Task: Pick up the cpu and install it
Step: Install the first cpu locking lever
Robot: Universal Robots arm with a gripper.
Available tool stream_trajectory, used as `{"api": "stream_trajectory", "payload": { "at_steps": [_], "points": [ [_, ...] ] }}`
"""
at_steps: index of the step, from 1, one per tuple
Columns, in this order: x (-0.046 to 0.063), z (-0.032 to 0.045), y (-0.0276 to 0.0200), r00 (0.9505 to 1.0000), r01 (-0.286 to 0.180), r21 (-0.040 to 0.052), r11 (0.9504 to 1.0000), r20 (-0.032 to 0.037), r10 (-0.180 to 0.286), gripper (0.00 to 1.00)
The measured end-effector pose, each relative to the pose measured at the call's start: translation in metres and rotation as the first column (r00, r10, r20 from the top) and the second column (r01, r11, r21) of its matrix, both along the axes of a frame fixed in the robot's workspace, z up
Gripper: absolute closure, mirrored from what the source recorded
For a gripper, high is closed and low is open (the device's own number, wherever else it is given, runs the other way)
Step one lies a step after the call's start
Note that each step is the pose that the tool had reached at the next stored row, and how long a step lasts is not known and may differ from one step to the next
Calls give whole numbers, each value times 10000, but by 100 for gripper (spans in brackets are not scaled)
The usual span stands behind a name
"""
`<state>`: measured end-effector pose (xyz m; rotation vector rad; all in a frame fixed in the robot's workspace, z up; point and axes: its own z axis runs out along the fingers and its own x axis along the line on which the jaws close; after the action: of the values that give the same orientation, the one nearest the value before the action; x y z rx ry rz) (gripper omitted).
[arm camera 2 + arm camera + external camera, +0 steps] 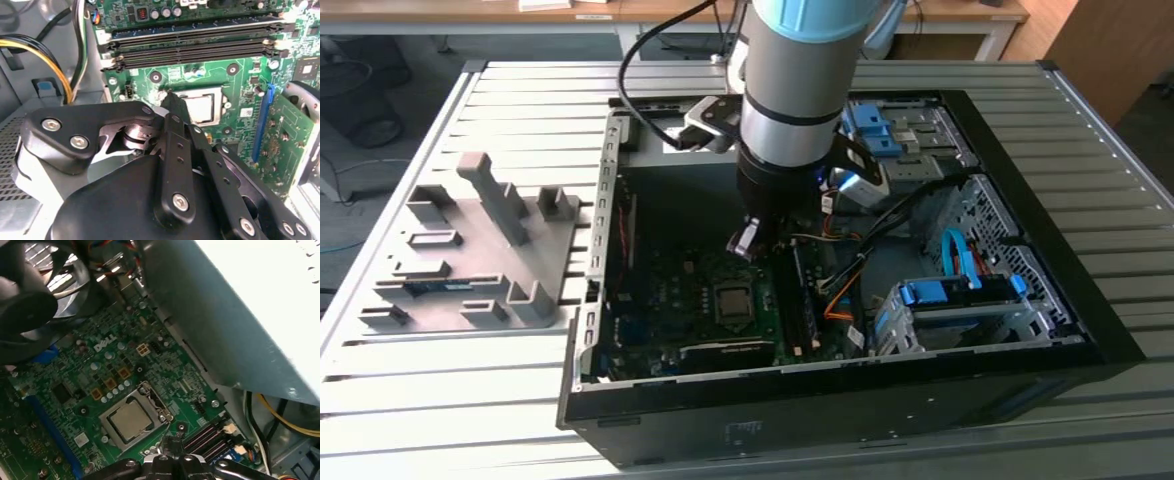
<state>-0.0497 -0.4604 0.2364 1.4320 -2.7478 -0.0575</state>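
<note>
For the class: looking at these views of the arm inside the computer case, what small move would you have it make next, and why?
Probably a short straight lift. The cpu already lies flat in its socket on the motherboard, and the end effector hovers just beside it with nothing visibly held, so backing up would clear the socket.

One cpu (129, 419) sits in one socket (134, 421) on one motherboard (95, 365), centre of the first wrist view. Four memory slots (195, 45) cross the second wrist view's upper part. One grey fixture tray (474, 250) lies at the exterior view's left.
</note>
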Motion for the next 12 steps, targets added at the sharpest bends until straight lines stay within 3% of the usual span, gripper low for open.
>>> {"api": "stream_trajectory", "payload": {
  "at_steps": [2, 6, 11, 12],
  "points": [
    [0, -24, -5, 9999, -161, 2, 9999, -38, 161, 90],
    [0, -59, -6, 9964, -852, 1, 9964, -48, 852, 90],
    [0, -89, -7, 9850, -1725, 5, 9850, -48, 1725, 90],
    [-3, -90, -8, 9833, -1821, 54, 9833, -39, 1821, 90]
  ]
}}
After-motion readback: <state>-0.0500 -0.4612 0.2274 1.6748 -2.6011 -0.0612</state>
